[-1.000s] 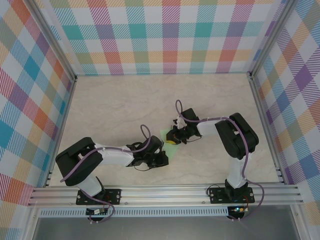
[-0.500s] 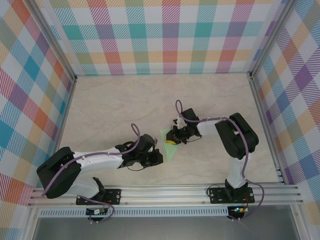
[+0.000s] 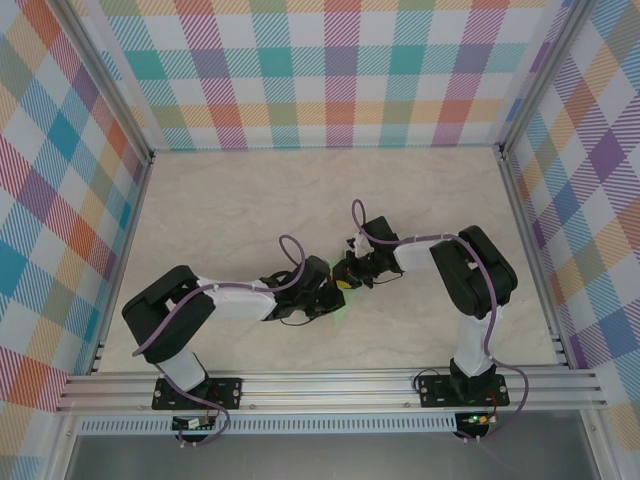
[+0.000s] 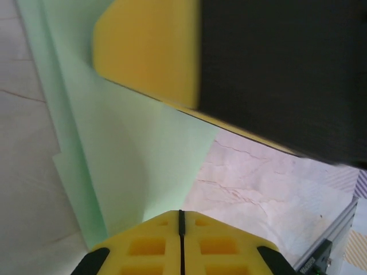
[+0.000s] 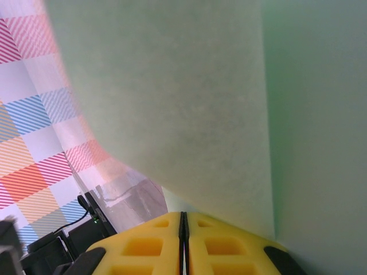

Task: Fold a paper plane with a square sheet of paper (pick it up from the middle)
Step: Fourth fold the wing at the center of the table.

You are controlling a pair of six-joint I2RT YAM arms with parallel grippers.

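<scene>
Viewing from the top external camera, the left gripper (image 3: pixel 328 294) and the right gripper (image 3: pixel 345 276) met tip to tip over the square sheet of paper (image 3: pixel 339 304). It lay about midway between the left and right edges of the worktop (image 3: pixel 220 210), nearer the near edge than the far one. Slivers of pale green showed around the black housings. This converging posture was judged to let one claw steady the paper while the other worked a fold.

From the left wrist camera, the left gripper (image 4: pixel 180 215) had its yellow foam pads pressed shut along one seam. The square sheet of paper (image 4: pixel 132 166), thin, matte and unmarked, curved upward from those tips in overlapping layers. Whether it was pinched there could not be told. A rounded yellow pad (image 4: pixel 146 51) of the right gripper sat against its upper part.

From the right wrist camera, the right gripper (image 5: pixel 182 216) was likewise closed. The square sheet of paper (image 5: pixel 189 103) rose straight from its tips, lightly fibrous, with one vertical crease. It was judged pinched, since it stood clear of the worktop before the plaid wall panel (image 5: pixel 34 143).
</scene>
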